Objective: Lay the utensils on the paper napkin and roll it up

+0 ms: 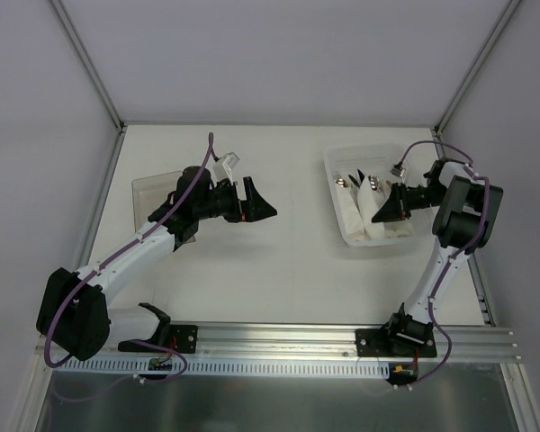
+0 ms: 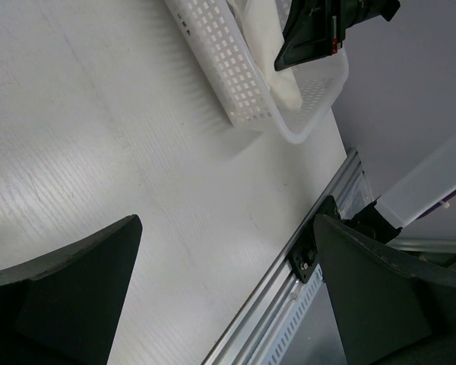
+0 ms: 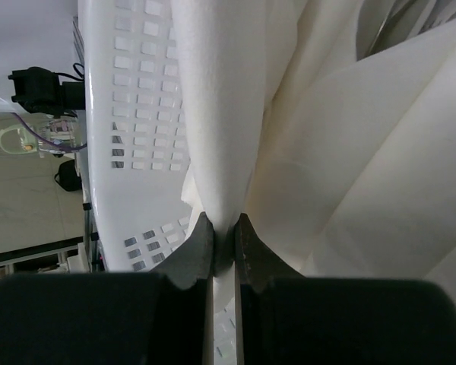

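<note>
Off-task items, all placed from the white mesh basket [image 1: 335,202].
I see the basket on the right side of the white table [image 1: 288,270]. Silvery cutlery [image 1: 341,181] lies inside at its far end. A clear plastic box [image 1: 149,193] sits well to its left. An aluminium rail [image 1: 288,337] runs along the table edge on its near side.

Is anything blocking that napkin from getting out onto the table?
Only the white basket's wall: the right gripper pinches the paper napkin inside it, so it must clear the rim. Nothing else visible blocks the table beside it.
</note>
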